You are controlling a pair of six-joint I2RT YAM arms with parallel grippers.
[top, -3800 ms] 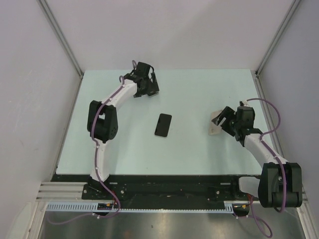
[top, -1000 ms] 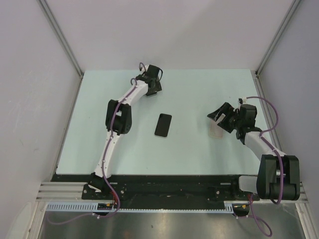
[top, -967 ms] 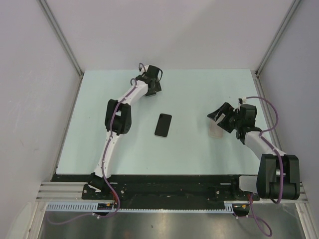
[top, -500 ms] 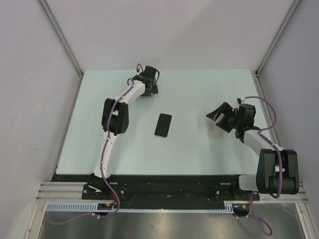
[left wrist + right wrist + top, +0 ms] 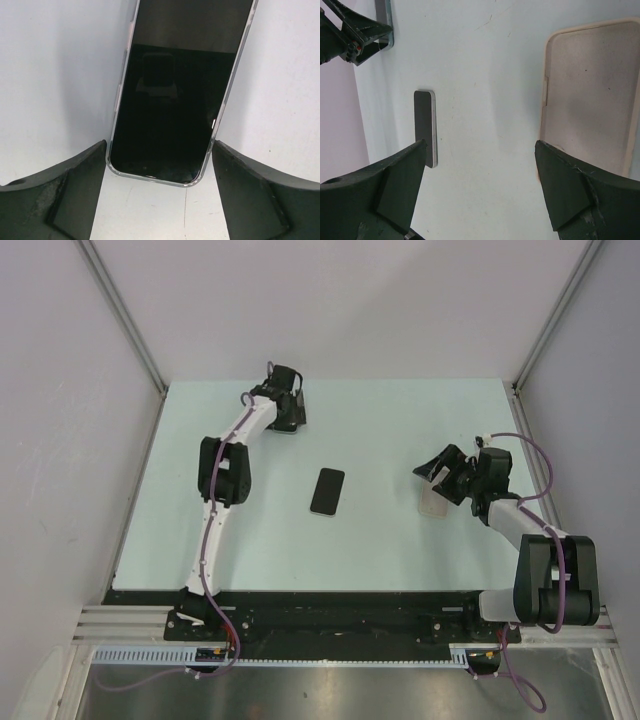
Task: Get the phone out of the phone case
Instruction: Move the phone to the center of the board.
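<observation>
From above: note the phone (image 5: 327,491) lying flat near the middle of the table (image 5: 400,560), dark face up, out of the case (image 5: 433,505) and well apart from it; held by neither gripper. Long axis near-to-far, far end leaning slightly toward the right arm's side. Find the case to the right of the phone, beige, partly hidden from above by the right gripper (image 5: 480,145); long axis roughly parallel to the phone's.

Only in the right wrist view: case cavity turned upward, speckled beige floor showing inside a raised rim, small notch in the wall on the phone's side; lower corner of the case covered by one jaw; phone reduced to a thin dark slab with a pale edge, just above the other jaw in the picture. Right gripper: jaws spread wide, holding nothing.

Only in the left wrist view: glossy screen of a second phone with a dim reflection, silvery rim, slim buttons along one long edge; rounded end pointing at the camera, long axis running straight away between the jaws. Left gripper (image 5: 159,145): jaws spread wide, to the phone's width, closing on it; a fingertip touching each long edge.

From above, left gripper over the far part of the table, at the second phone; jaw spread not readable there.
</observation>
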